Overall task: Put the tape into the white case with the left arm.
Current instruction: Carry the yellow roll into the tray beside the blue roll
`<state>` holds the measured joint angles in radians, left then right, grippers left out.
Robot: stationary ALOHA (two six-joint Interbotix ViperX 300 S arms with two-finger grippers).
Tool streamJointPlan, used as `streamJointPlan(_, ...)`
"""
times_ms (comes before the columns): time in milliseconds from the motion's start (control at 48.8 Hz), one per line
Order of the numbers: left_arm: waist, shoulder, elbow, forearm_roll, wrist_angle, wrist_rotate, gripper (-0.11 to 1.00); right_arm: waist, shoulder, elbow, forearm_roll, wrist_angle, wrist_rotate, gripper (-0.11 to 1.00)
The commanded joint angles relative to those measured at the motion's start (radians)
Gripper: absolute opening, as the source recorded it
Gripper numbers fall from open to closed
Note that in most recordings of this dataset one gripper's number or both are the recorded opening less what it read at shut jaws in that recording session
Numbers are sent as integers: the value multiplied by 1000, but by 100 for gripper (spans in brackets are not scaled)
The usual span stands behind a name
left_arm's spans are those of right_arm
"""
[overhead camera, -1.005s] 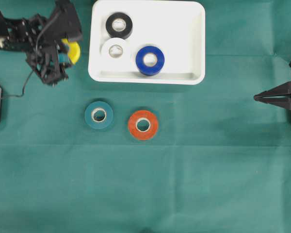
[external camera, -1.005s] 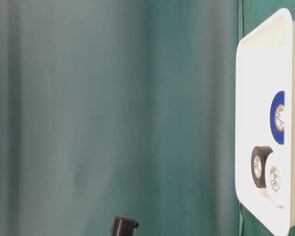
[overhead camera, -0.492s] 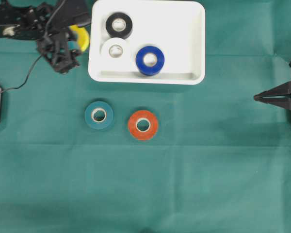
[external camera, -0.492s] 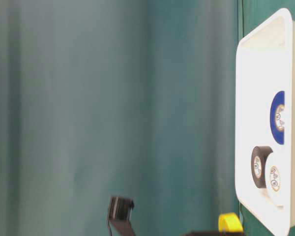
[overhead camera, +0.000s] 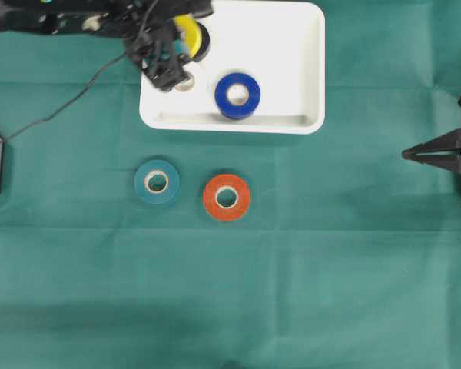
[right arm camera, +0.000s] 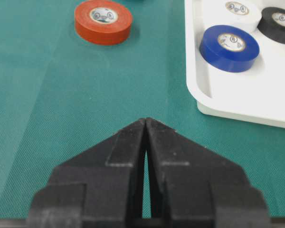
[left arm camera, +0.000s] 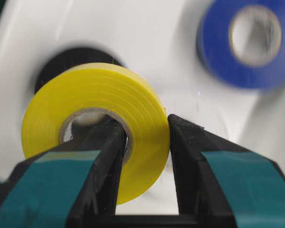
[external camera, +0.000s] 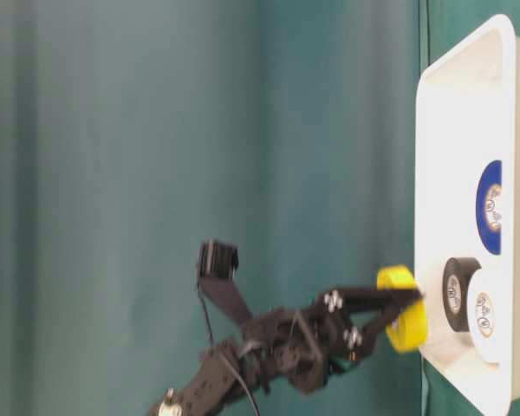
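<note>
A yellow tape roll [left arm camera: 109, 99] stands on edge in my left gripper [left arm camera: 145, 126], which is shut on it with one finger through the core and one outside. From above, the yellow tape [overhead camera: 188, 31] hangs over the left end of the white case [overhead camera: 292, 46], just above a black roll [left arm camera: 69, 59]. At table level the yellow tape [external camera: 403, 308] is level with the case's rim [external camera: 468, 104]. A blue roll [overhead camera: 237, 95] and a white roll [external camera: 485, 314] also lie in the case. My right gripper [overhead camera: 406, 154] rests shut at the far right, holding nothing.
A teal roll [overhead camera: 157, 182] and an orange roll [overhead camera: 227, 197] lie flat on the green cloth in front of the case. The left arm's thin black cable [overhead camera: 69, 100] trails over the cloth to the left edge.
My left arm has swung right with the yellow tape, from beside the case's left wall to over its left end. The right arm has not moved.
</note>
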<state>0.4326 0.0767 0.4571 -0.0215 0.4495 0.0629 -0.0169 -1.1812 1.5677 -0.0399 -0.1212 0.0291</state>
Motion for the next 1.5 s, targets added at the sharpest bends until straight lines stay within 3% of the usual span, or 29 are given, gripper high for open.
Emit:
streamJointPlan(0,-8,11,-71,2,-9,0,26,-2,9,-9,-2,-14,0,-10)
streamJointPlan(472,-35,146,-258,0,-9,15,26,-2,9,-8,0,-17,0,-10)
streamJointPlan(1025,-40,164,-255,2,-11,18,26,-2,9,-8,-2,-17,0,-10)
streamJointPlan(1230,-38,163,-250,2,-11,18,80,-2,9,-8,0,-17,0,-10)
streamJointPlan(1312,-40,161,-250,0,-11,18,72,-2,9,-6,0,-17,0,-10)
streamJointPlan(1476,-40,158,-244,2,-11,18,72,-2,9,-6,0,-17,0,-10)
